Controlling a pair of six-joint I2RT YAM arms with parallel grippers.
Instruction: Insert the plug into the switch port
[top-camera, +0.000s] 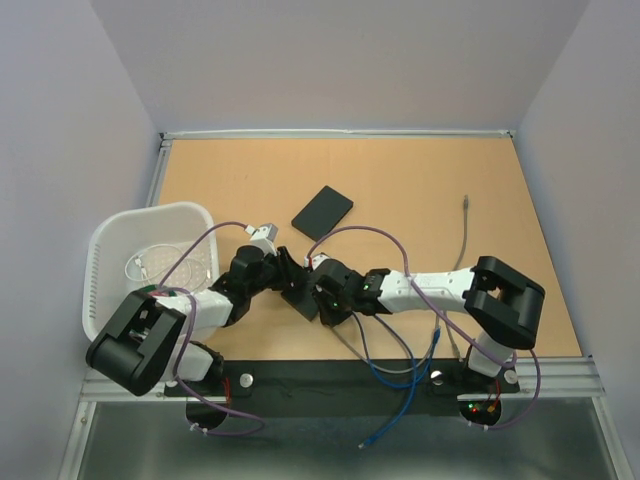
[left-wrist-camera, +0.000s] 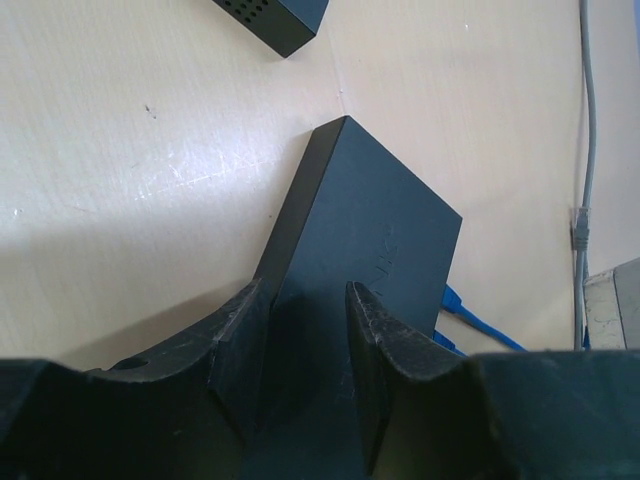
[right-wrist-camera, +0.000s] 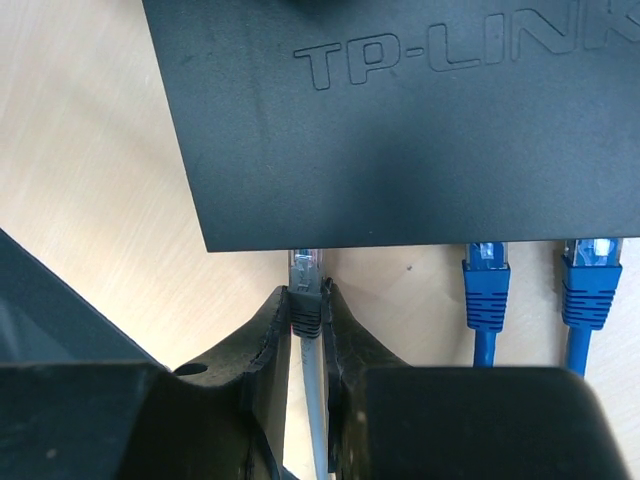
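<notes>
1. The right gripper (right-wrist-camera: 305, 300) was closed on the grey plug (right-wrist-camera: 306, 272), pinching its boot, with the clear tip sticking out past the fingertips.
2. The switch (right-wrist-camera: 400, 120) lay flat on the surface (top-camera: 420, 180), directly ahead of that gripper. Its port edge faced the plug.
3. The plug's long axis ran in line with the fingers and square to the port edge. Its tip was at the edge, and the wrist view did not show whether it had entered a port.
4. Two blue plugs (right-wrist-camera: 485, 285) sat in ports further along the same edge, to the side of the grey one.
5. The left gripper (left-wrist-camera: 300, 300) was at the switch's opposite end, its fingers partly closed over the case. I could not tell whether they clamped it.
6. Judgement: the right arm was the one to act, with a short straight push along the plug's axis while the left steadied the switch.
</notes>
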